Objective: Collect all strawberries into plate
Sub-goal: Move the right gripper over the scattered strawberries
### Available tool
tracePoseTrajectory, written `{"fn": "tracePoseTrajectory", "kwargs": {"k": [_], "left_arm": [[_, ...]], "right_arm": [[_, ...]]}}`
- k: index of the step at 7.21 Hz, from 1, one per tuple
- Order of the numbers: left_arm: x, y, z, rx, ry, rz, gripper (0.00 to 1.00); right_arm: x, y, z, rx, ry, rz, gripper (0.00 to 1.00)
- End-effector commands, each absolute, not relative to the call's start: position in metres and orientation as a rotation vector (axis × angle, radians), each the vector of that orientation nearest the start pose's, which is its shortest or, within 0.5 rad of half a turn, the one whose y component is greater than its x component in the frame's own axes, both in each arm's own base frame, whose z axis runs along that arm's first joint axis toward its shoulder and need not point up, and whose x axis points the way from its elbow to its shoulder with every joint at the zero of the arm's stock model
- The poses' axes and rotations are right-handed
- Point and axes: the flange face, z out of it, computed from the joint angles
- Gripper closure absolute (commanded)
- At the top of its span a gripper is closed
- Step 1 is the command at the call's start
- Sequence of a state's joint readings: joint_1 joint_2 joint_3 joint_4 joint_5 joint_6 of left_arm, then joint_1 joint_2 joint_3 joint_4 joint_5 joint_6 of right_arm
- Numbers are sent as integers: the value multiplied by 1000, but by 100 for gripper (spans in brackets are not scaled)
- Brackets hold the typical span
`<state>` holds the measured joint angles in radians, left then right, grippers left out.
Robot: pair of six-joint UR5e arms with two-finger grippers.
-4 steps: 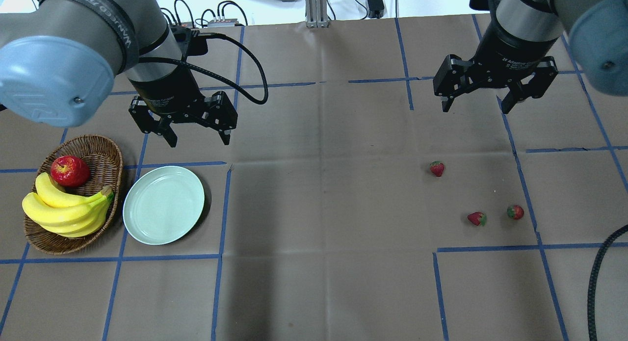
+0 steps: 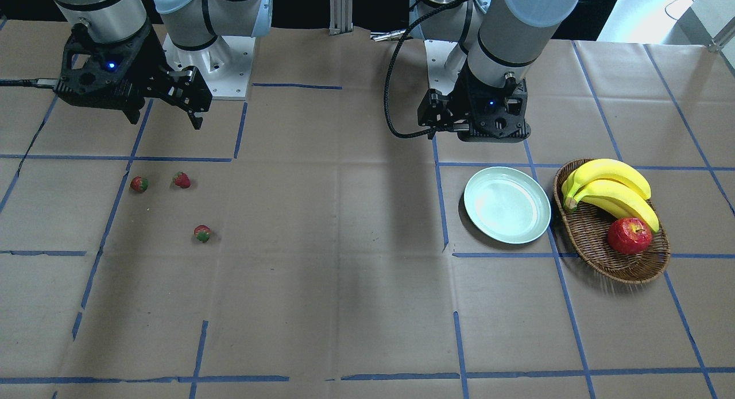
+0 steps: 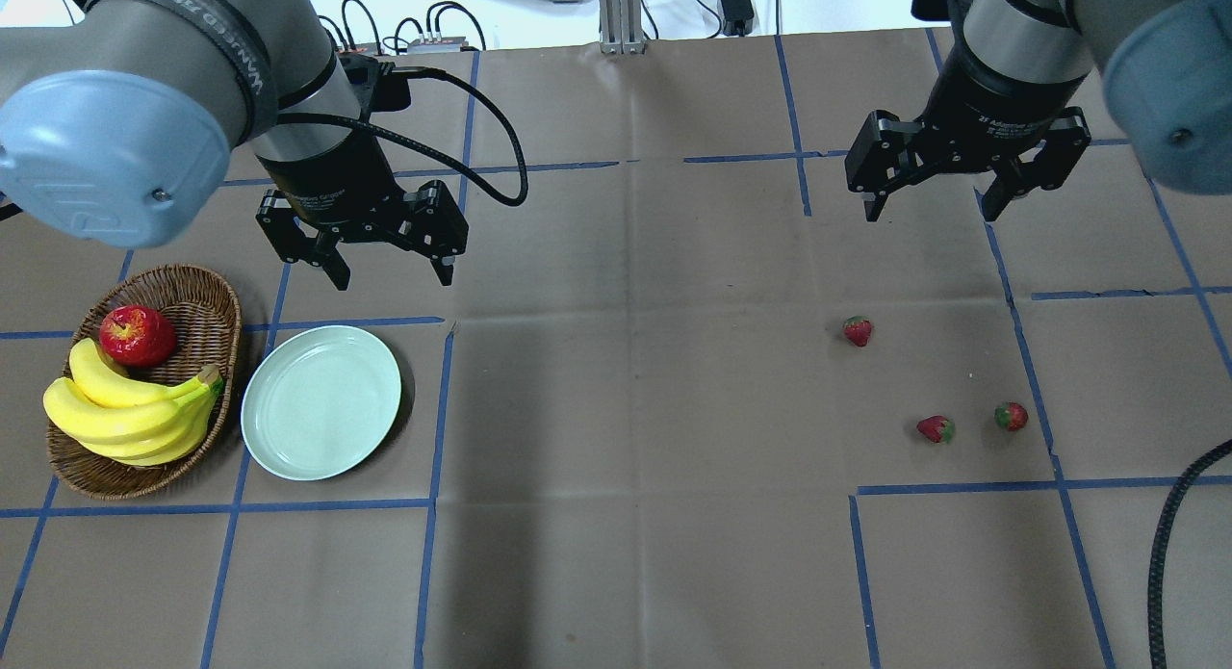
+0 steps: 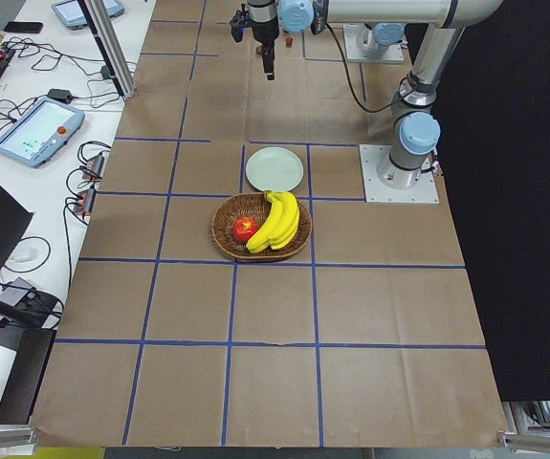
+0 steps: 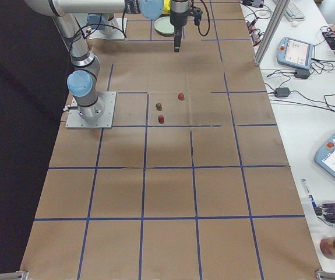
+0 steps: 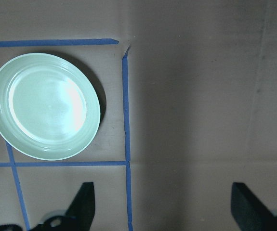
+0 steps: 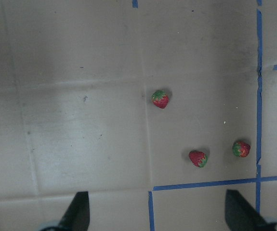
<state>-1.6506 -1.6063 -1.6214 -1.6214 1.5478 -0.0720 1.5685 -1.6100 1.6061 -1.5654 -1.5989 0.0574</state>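
Note:
Three strawberries lie on the brown paper at the right of the overhead view: one (image 3: pixel 858 330) nearer the middle, two (image 3: pixel 935 428) (image 3: pixel 1011 417) side by side. They also show in the right wrist view (image 7: pixel 160 99) (image 7: pixel 197 158) (image 7: pixel 241 148). The mint-green plate (image 3: pixel 320 401) sits empty at the left, also in the left wrist view (image 6: pixel 44 106). My right gripper (image 3: pixel 941 199) hangs open and empty above the table, behind the strawberries. My left gripper (image 3: pixel 393 274) hangs open and empty just behind the plate.
A brown wicker basket (image 3: pixel 207 308) with a red apple (image 3: pixel 138 335) and a bunch of bananas (image 3: pixel 130 414) stands left of the plate. Blue tape lines cross the paper. A black cable (image 3: pixel 1169 544) hangs at the right edge.
My right gripper has barely moved. My left arm has barely moved. The strawberries and plate have not moved.

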Motion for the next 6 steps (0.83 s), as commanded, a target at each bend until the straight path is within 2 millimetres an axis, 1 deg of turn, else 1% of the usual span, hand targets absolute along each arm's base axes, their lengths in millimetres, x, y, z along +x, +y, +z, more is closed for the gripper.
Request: {"fn": "tracePoseTrajectory", "kwargs": {"k": [1,2,3,4,5,6], "left_arm": [[-174,-479,441,10,3146,220,0],[-173,-478,443,17,3148,212,0],[-170,-479,444,15,3149,210,0],[-169,-482,438,7,3148,232,0],[-168,-482,438,4,3149,229,0],[-168,-482,439,2,3149,227,0]], "right_arm": [[127,-478,486,90,3176,1,0],[125,-479,483,87,3171,9,0],[122,-482,477,-19,3170,20,0],[108,-483,466,-131,3170,63,0],[91,-477,434,-73,3152,157,0],[88,-469,395,-44,3151,177,0]]}}
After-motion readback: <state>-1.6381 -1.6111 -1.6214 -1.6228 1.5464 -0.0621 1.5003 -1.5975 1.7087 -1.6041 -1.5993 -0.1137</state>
